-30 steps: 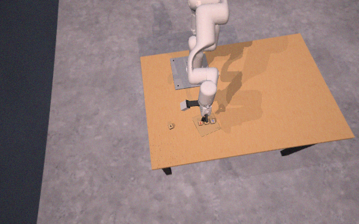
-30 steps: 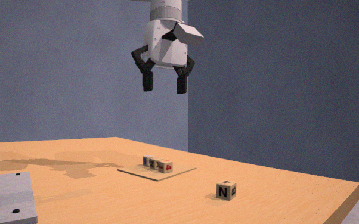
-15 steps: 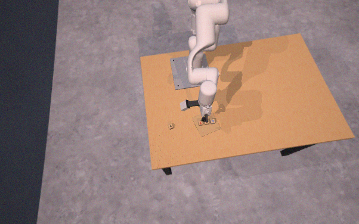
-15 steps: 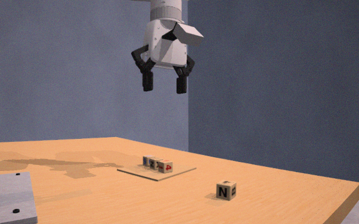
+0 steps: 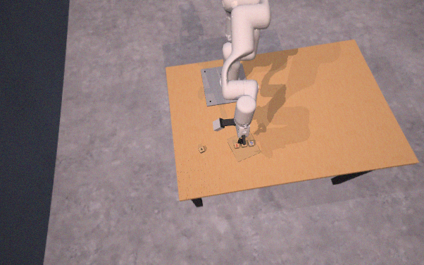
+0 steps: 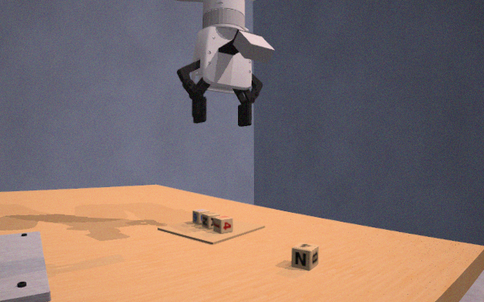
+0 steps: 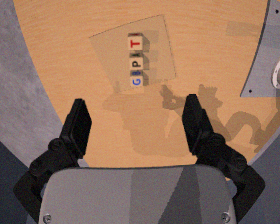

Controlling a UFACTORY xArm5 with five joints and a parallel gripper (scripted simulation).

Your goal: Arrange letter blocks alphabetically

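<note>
Blocks lettered G [image 5: 251,143] [image 6: 197,217] [image 7: 136,81], P [image 5: 244,144] [image 6: 207,220] [image 7: 136,63] and T [image 5: 237,145] [image 6: 223,224] [image 7: 135,43] line the mat [image 5: 244,153] [image 6: 212,239] [image 7: 108,47] below the spread, empty fingers [image 5: 243,139] [image 6: 222,113].

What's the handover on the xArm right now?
Gripper: open, holding nothing, raised well above the blocks.
Mat: flat on the table. From the base, left to right: G block, P block, T block.
Fourth block: on the table, off the mat.
Done: alphabetical row, release, arm clear.
Left: probably just checks: letters upright, G fully on (it sits near the mat's edge).
</note>
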